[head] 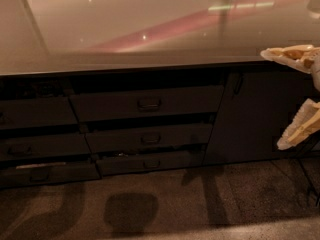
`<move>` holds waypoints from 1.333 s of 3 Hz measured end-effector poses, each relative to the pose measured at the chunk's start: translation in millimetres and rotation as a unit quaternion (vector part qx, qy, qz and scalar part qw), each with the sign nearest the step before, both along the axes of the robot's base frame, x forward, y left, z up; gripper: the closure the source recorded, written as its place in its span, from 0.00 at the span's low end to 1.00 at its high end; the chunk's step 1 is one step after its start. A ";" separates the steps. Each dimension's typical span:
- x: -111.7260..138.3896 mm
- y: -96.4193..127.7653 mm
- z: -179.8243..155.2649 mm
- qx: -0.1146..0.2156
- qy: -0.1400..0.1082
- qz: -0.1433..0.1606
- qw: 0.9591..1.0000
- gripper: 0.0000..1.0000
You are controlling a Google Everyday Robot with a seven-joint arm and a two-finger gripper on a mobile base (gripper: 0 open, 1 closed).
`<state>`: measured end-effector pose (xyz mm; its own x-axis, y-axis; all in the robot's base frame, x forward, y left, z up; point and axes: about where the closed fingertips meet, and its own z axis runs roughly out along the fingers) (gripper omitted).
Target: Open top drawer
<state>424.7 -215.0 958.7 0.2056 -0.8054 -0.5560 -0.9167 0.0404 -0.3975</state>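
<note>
Top drawer (190, 100): stood untouched.
Gripper (280, 99): spread wide, empty, well to the right.
Risk: long approach could catch slimmer drawer (170, 137) instead.

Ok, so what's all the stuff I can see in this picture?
counter top: one, shiny pale beige with a pink streak, across the top.
top drawer: one, dark grey, top of the middle stack, small loop handle in its centre.
slimmer drawers: two, dark grey, below it in the middle stack.
left drawers: three, dark grey, stacked at the left edge.
cabinet door: one, dark grey, right of the drawers, vertical handle near its top.
floor: one, dark and speckled, along the bottom.
claw: one, pale cream, at the right edge in front of the cabinet door, open and holding nothing.
</note>
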 end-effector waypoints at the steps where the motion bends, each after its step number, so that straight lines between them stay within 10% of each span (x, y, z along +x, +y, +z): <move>1: 0.1 0.0 -0.1 0.000 0.000 0.000 1.000 0.00; 3: 69.1 -51.1 -121.7 0.023 0.125 -0.057 0.990 0.00; 4: 111.8 -82.2 -204.9 0.059 0.200 -0.081 0.975 0.00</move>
